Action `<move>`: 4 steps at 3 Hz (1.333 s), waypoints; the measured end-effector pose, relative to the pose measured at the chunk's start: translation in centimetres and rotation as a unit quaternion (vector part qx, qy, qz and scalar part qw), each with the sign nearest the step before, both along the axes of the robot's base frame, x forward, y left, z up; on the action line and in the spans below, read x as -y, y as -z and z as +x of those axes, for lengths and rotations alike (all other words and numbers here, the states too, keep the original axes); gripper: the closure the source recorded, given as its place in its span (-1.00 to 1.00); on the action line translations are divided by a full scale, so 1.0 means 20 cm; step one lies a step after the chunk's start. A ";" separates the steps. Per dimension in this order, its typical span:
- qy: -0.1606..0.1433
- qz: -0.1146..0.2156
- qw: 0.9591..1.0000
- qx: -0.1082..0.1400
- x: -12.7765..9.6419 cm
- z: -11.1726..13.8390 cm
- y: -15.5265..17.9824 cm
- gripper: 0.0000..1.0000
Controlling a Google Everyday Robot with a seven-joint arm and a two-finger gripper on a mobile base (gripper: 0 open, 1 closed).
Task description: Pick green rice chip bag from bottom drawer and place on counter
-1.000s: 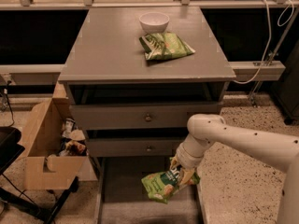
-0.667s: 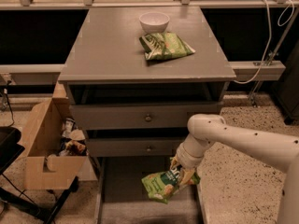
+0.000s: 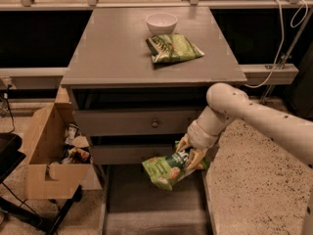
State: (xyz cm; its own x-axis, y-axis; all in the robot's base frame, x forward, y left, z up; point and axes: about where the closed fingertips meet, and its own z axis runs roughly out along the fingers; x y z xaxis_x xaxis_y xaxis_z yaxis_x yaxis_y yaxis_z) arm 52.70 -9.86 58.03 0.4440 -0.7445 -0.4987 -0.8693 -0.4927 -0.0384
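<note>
The robot's white, tube-shaped arm [image 3: 259, 119] reaches in from the right and bends down in front of the grey cabinet. Its gripper [image 3: 190, 153] sits just before the lower drawer front, at the cabinet's right side. The tan fingers [image 3: 197, 159] are pinched on the upper right end of the small, bright green rice chip bag [image 3: 166, 170], which has a dark green patch and round tan rice-cake pictures. The bag tilts down to the left and appears to hang clear of the floor beneath it, though the dim light there makes this hard to confirm.

Under the bag lies the bottom drawer [image 3: 146, 207], pulled out, a flat grey floor with low side walls. Above it are two closed grey drawer fronts [image 3: 132, 124], the upper one with a round knob.

On the broad grey worktop [image 3: 107, 48], a round white bowl [image 3: 161, 22] stands near the back edge. A paler green bag with dark leafy stripes [image 3: 173, 48] lies just in front of it.

An open brown cardboard box [image 3: 41, 153] holding mixed packets stands on the floor left of the cabinet.
</note>
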 end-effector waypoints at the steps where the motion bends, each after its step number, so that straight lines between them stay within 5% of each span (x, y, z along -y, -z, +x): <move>1: 0.018 0.017 1.000 -0.007 -0.01 0.09 -0.45 1.00; 2: 0.050 0.007 0.999 0.006 0.01 0.13 -0.93 1.00; 3: 0.109 -0.002 0.993 0.049 0.00 0.21 -1.51 1.00; 4: 0.160 0.012 0.983 0.091 -0.04 0.32 -1.85 1.00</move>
